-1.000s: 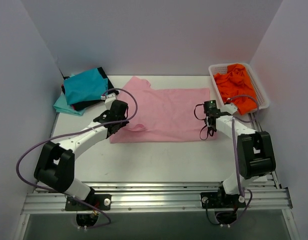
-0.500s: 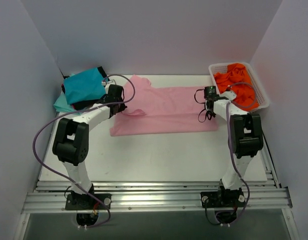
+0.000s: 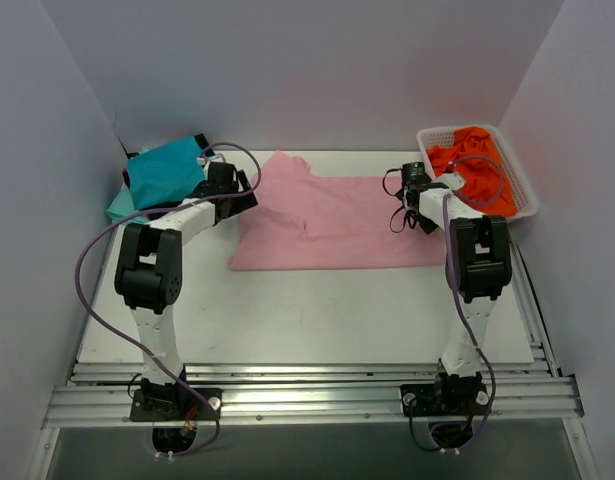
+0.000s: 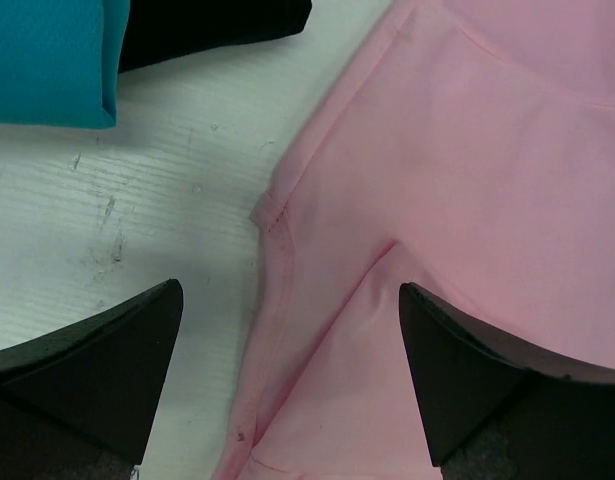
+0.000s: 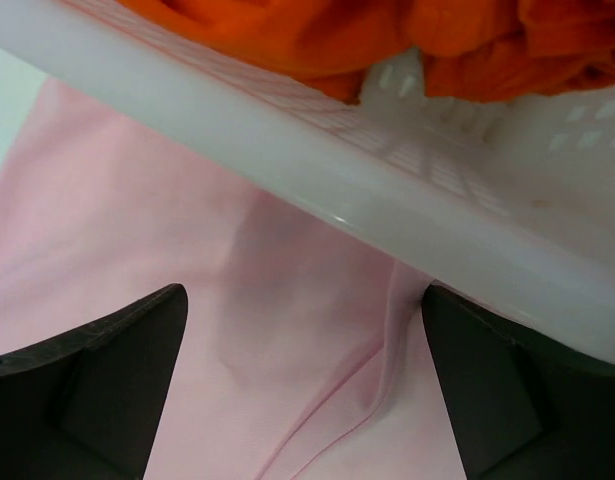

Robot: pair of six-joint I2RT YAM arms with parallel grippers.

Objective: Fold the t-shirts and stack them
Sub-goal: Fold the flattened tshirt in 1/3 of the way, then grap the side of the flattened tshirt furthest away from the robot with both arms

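A light pink t-shirt (image 3: 327, 225) lies spread across the back middle of the table. My left gripper (image 3: 242, 190) hovers open over its left sleeve edge. In the left wrist view the sleeve seam of the pink t-shirt (image 4: 467, 180) lies between the spread fingers (image 4: 97, 370), untouched. My right gripper (image 3: 419, 198) is open over the shirt's right end, by the basket. The right wrist view shows a pink fold (image 5: 137, 220) under the gripper (image 5: 302, 380). Teal (image 3: 167, 170) and black (image 4: 217, 25) t-shirts lie stacked at back left. An orange t-shirt (image 3: 472, 170) fills the basket.
The white lattice basket (image 3: 527, 195) stands at the back right, its rim (image 5: 287, 140) just ahead of my right fingers. A pale aqua cloth (image 3: 122, 212) pokes out under the stack. Side walls close in on both sides.
Both arms swung toward the back, carrying the pink shirt's near edge over itself. Both grippers then opened and let go of the cloth.
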